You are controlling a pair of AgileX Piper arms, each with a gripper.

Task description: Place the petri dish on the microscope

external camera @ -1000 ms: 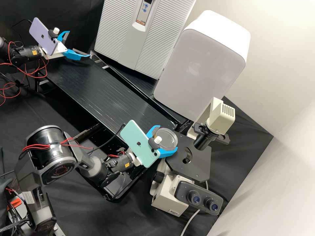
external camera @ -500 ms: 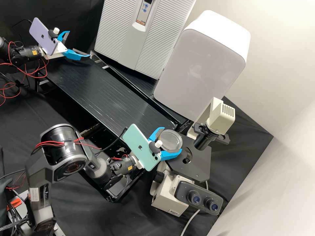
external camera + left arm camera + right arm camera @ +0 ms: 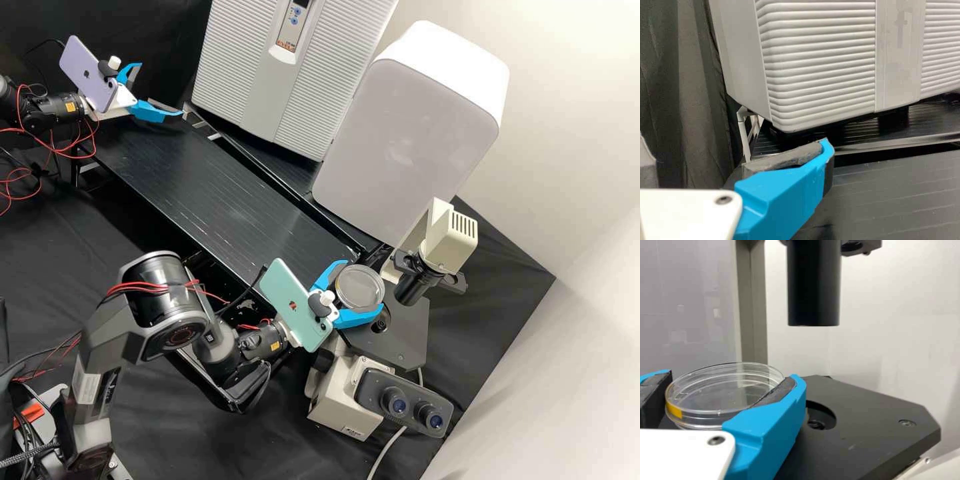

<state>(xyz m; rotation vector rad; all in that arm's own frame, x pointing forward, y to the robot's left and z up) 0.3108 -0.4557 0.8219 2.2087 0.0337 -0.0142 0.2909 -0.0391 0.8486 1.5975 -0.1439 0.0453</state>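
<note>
Dish (image 3: pixel 722 392) in right gripper (image 3: pixel 364 285), clasped by side wall (image 3: pixel 702 415), best hold; presumably light, stiff, slippery, brittle. Left gripper (image 3: pixel 161 89) wide.

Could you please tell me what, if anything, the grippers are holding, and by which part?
The right gripper holds the petri dish by opposite sides of its round wall; the left gripper holds nothing.

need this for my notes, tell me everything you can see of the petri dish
The petri dish is round, shallow and transparent, glass or clear plastic, with closely stacked rims that look like a lid over a base. A yellow patch marks its side wall. It sits roughly level, gripped at opposite sides by the right gripper, by the round opening of the microscope stage; whether it touches the stage is unclear.
</note>
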